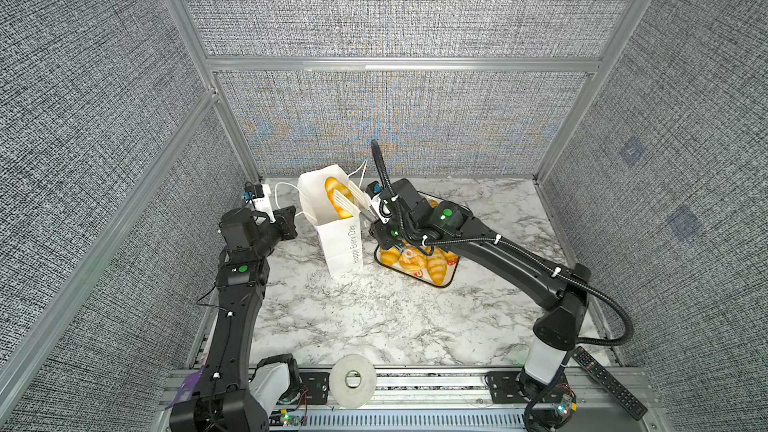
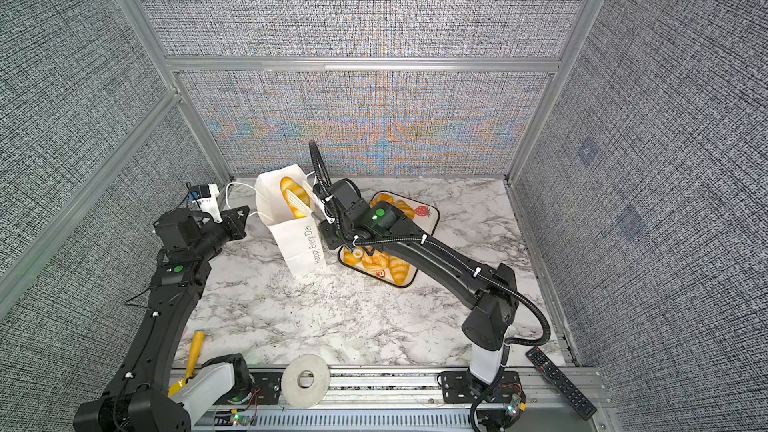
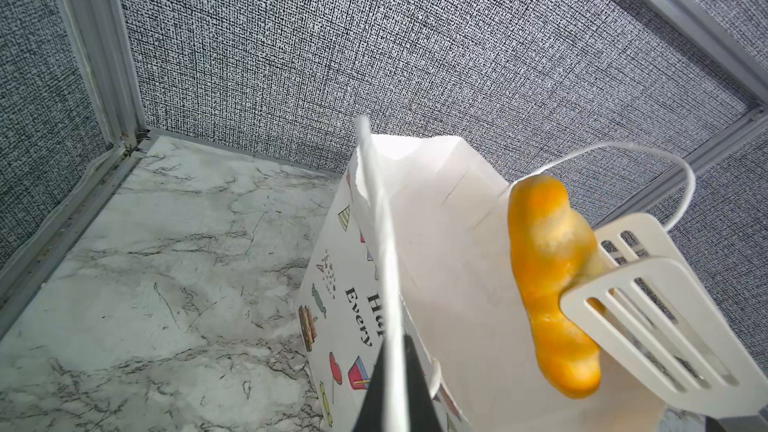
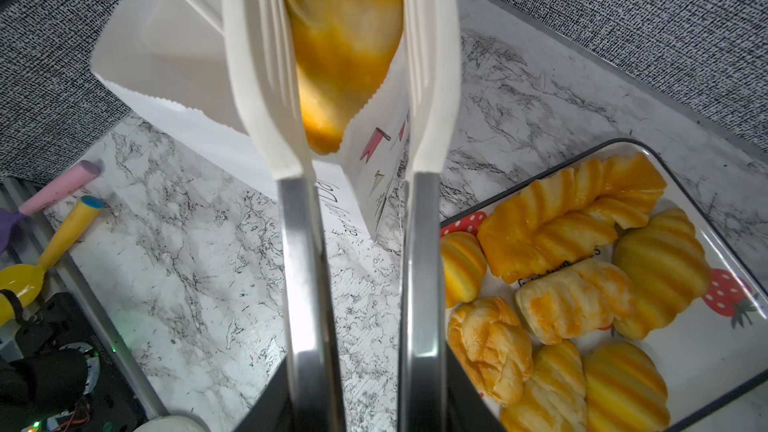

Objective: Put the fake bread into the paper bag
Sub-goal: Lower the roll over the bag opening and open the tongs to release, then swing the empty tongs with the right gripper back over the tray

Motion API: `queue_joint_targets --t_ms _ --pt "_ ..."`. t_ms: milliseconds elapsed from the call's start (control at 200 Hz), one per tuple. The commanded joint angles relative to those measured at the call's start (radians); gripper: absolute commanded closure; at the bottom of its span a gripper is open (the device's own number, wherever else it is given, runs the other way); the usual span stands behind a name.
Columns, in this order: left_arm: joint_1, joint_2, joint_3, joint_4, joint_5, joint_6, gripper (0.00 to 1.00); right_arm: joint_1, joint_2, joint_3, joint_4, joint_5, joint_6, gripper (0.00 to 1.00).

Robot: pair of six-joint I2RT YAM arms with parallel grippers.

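The white paper bag (image 1: pixel 341 245) (image 2: pixel 300 248) stands upright and open on the marble table. My left gripper (image 1: pixel 296 214) (image 3: pixel 392 388) is shut on the bag's white cord handle at its left side. My right gripper (image 1: pixel 374 218) (image 4: pixel 361 388) is shut on the steel arms of white slotted tongs (image 1: pixel 348 201) (image 4: pixel 257 76). A long braided piece of fake bread (image 1: pixel 336 195) (image 3: pixel 548 284) (image 4: pixel 345 47) sits between the tong blades over the bag's mouth, its lower end dipping past the rim. Several more pieces of fake bread (image 1: pixel 419 261) (image 4: pixel 573 284) lie on the tray.
The strawberry-print tray (image 2: pixel 432 218) (image 4: pixel 706 351) with a black rim lies right of the bag, under my right arm. A tape roll (image 1: pixel 353 378) and a black remote (image 1: pixel 609 384) rest on the front rail. A yellow scoop (image 2: pixel 193 351) lies near the left arm's base.
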Motion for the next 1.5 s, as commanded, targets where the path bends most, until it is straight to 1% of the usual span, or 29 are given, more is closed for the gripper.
queue_joint_targets --t_ms 0,335,550,1095,1311,1496 --pt "0.001 0.004 0.001 0.009 0.022 0.005 1.0 0.001 -0.01 -0.001 0.002 0.013 0.004 0.58" --pt "0.0 0.01 0.002 0.009 0.031 0.005 1.0 -0.001 -0.034 -0.005 0.02 0.008 0.008 0.53" --pt "0.0 0.014 0.003 0.008 0.033 0.006 1.0 -0.001 -0.048 0.0 0.021 0.01 0.009 0.53" --pt "0.0 0.014 0.004 0.009 0.038 0.005 1.0 -0.013 -0.258 -0.13 0.147 -0.003 0.044 0.54" --pt "0.0 0.01 0.002 0.009 0.037 0.004 1.0 -0.063 -0.325 -0.178 0.131 0.042 0.069 0.54" --pt "0.0 0.011 0.001 0.01 0.039 0.004 1.0 -0.167 -0.365 -0.242 0.092 0.042 0.135 0.54"
